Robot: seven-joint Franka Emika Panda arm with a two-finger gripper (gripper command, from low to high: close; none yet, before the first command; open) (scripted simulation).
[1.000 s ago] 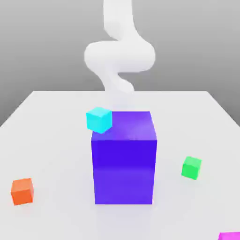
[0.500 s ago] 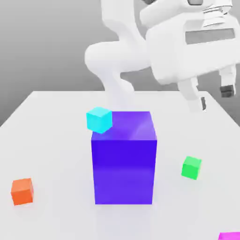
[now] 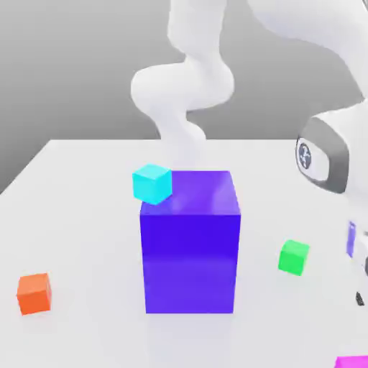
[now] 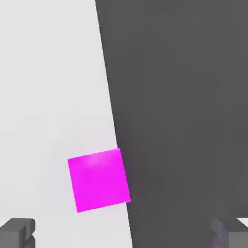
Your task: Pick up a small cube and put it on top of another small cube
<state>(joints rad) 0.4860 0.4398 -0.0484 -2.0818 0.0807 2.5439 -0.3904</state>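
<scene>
In the exterior view, a white table top (image 3: 79, 215) carries a big blue-purple block (image 3: 190, 244) near its middle, with a small cyan cube (image 3: 152, 183) perched at the block's upper corner on the exterior view's left, overhanging the edge. A small orange cube (image 3: 34, 292) sits on the table well off toward the exterior view's left, and the small bright green plain cube (image 3: 294, 256) rests on the table beside the block on the exterior view's right, apart from it. The white robot arm (image 3: 188, 86) rises behind the block, bends overhead and comes down along the exterior view's right edge, where its wrist housing is cut off by the frame. At the bottom corner on that same side, a sliver of the small bright magenta plain cube (image 3: 352, 362) peeks in. The hand view gives that cube in full: the magenta cube (image 4: 99, 180) lies flat on the white table right at its edge, one side flush with the line where the pale surface meets the dark floor. The gripper (image 4: 123, 232) hangs above it with its two dark fingertips (image 4: 18, 232) spread wide at opposite sides of the picture, released and holding nothing, and not touching the cube.
</scene>
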